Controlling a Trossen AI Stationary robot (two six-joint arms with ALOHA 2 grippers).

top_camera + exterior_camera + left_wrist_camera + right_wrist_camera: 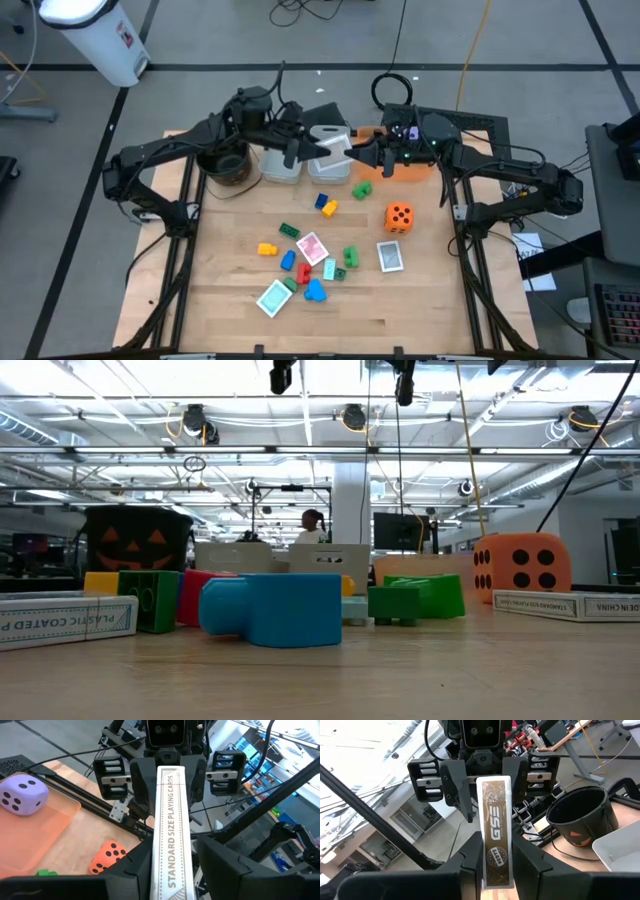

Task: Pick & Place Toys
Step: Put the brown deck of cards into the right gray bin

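Right gripper pinching one card box [170, 835], left gripper still part open around its other end, mid-air above table's far edge, between clear bins [300, 160] and orange tray [420, 165]. Left gripper [318, 148]; right gripper [372, 155]. Handover step, likely. Next: one side lets go, other carries box to a container.

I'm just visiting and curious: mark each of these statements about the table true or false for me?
1. Both grippers grip one card box between them. False: only the right gripper pinches the playing-card box; the left gripper is still part open around its other end.
2. The orange die sits in a bin. False: it's on the bare table.
3. The purple die lies on the orange tray. True.
4. The blue block hangs in the air. False: it rests on the table.
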